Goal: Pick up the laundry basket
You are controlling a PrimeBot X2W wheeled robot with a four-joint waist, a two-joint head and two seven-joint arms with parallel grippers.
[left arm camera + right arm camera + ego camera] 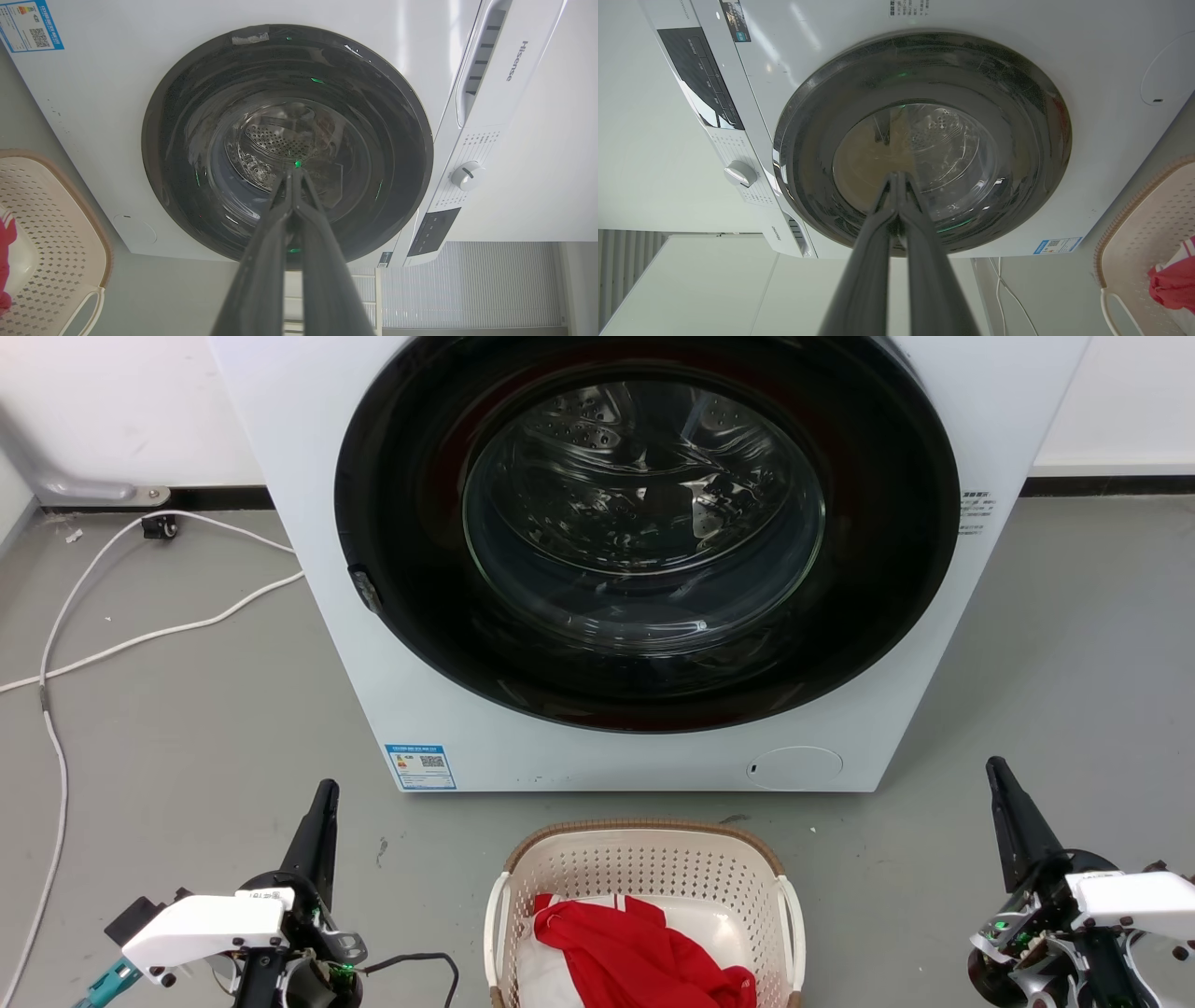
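Head view, laundry basket: stands on the grey floor just in front of the washing machine, between my two pincers and apart from both; it has a brown rim and white side handles.
Head view, contents: a red garment lies over something white inside.
Head view, my left pincer: high over the floor's left side, fingers pointing toward the machine, pressed together as far as I can see.
Head view, my right pincer: likewise over the right side, gripping nothing.
Head view, white cable: trails across the floor left of the machine.
Left wrist view, left pincer: fingertips meet, empty, set against the machine's round dark door.
Left wrist view, laundry basket: at the left edge, beside the machine, well apart from my fingers.
Right wrist view, right pincer: fingertips pressed together, empty, before the door.
Right wrist view, laundry basket: at the right edge, red cloth showing inside, apart from my fingers.
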